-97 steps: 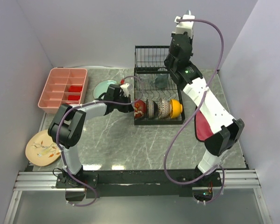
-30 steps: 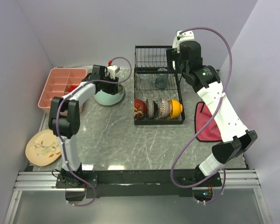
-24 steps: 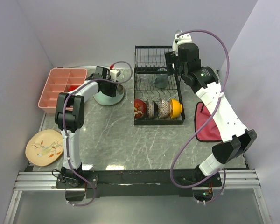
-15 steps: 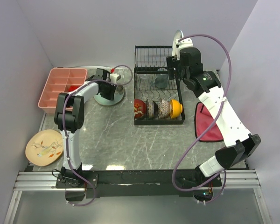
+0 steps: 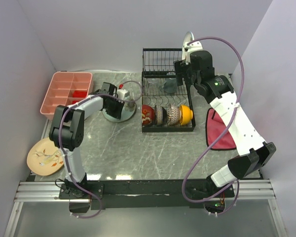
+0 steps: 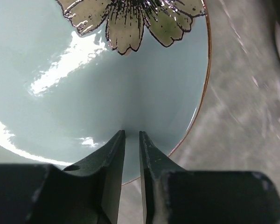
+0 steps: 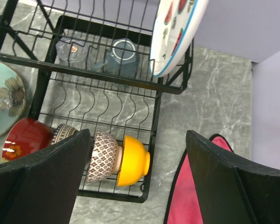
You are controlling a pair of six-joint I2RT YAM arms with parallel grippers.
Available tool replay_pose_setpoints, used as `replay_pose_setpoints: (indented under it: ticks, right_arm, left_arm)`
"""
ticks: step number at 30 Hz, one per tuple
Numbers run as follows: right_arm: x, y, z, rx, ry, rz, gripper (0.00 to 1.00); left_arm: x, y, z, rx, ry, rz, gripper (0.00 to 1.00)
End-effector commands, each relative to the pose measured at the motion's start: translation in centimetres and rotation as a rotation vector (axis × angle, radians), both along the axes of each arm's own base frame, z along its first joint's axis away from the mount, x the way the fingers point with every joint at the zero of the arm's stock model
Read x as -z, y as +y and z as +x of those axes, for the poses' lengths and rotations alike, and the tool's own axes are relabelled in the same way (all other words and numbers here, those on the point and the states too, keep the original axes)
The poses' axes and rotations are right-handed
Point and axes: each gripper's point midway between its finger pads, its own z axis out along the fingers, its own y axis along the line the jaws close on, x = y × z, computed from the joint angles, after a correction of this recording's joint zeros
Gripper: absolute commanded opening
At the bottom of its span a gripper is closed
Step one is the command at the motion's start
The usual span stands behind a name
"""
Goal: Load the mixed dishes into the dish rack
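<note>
Left gripper (image 6: 130,140) pressing on the rim of the round mint floral plate (image 6: 107,84) (right gripper (image 7: 137,135) hangs released), so racking it looks next.

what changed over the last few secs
The left gripper left the dish rack, moved to the mint plate and pressed on its rim, dragging it slightly toward the rack. The right gripper lowered the watermelon plate into the rack's upper basket and let go. Bowls, tan plate and pink tray stayed put.
</note>
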Motion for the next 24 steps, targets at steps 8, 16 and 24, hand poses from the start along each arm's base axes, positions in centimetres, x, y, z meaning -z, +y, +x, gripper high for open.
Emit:
replay_pose_setpoints:
  ticks: [8,16,24]
  right_arm:
    - [-0.7,0.2,-1.4,-0.035,-0.009,0.026,0.90]
    - [-0.7,-0.5,-1.9,-0.027,-0.017,0.003,0.90]
    - [-0.9,0.0,-1.1,-0.032,-0.023,0.002,0.91]
  left_arm:
    - [4.1,2.1,-17.9,0.074,0.491,0.134,0.27]
    - [1.2,3.6,-17.6,0.085,0.492,0.156,0.30]
    - [-6.5,9.9,-4.5,-0.260,0.045,0.084,0.52]
